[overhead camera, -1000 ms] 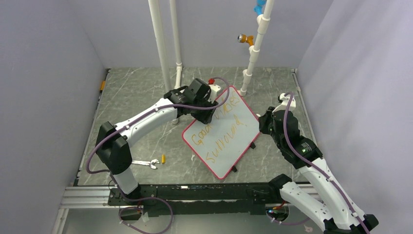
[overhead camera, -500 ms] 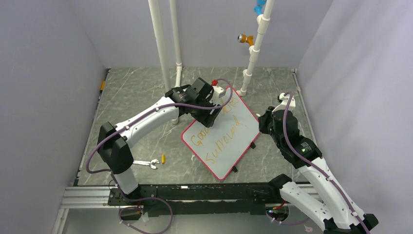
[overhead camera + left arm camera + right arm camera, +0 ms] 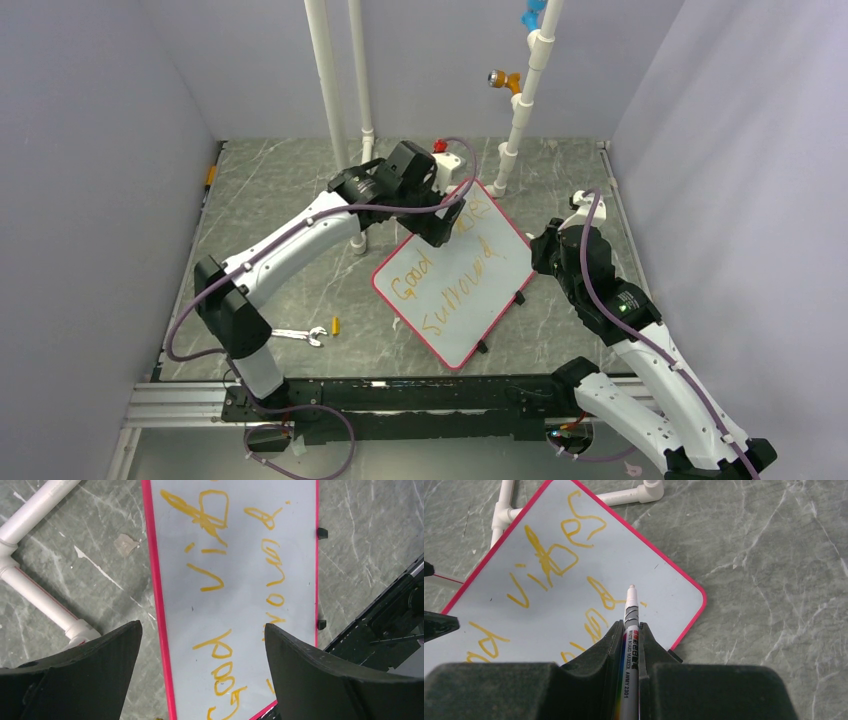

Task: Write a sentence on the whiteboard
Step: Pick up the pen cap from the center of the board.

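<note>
white pipes [image 3: 323,60] stand tight by whiteboard [image 3: 470,300] far corner; left arm [image 3: 300,235] spans its left edge; table [image 3: 270,180] open far left.

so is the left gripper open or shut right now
Open: the left gripper has its jaws wide apart above the whiteboard, gripping nothing.

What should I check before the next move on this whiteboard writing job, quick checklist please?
1. The left gripper is open with nothing between its fingers: ok.
2. The right gripper is shut on the marker, with the tip uncapped and pointing forward: ok.
3. The marker tip touches the whiteboard: no.
4. The whiteboard lies flat on its black feet: ok.
5. The sentence stands in two orange lines on the board: ok.
6. The sentence is finished: cannot tell.
</note>
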Available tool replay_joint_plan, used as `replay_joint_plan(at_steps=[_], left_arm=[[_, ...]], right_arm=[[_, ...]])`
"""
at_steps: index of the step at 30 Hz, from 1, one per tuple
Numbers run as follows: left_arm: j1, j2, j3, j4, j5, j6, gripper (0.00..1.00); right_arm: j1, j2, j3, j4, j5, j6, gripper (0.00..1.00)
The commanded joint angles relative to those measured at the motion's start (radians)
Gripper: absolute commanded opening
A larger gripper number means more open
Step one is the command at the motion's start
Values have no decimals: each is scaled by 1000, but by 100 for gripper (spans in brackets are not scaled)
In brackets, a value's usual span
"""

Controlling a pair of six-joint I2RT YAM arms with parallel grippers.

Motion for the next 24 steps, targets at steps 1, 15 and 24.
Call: replay_joint_plan(at_steps=[1, 15, 24], left_arm=[[-5, -117, -35, 22, -47, -14, 96], [-5, -601, -435, -54, -275, -158, 86], [-5, -787, -679, -100, -372, -322, 75]], right_arm=[[2, -4, 12, 35, 1, -20, 0], [3, 30, 35, 59, -29, -24, 0], [3, 44, 48, 66, -52, -22, 0]])
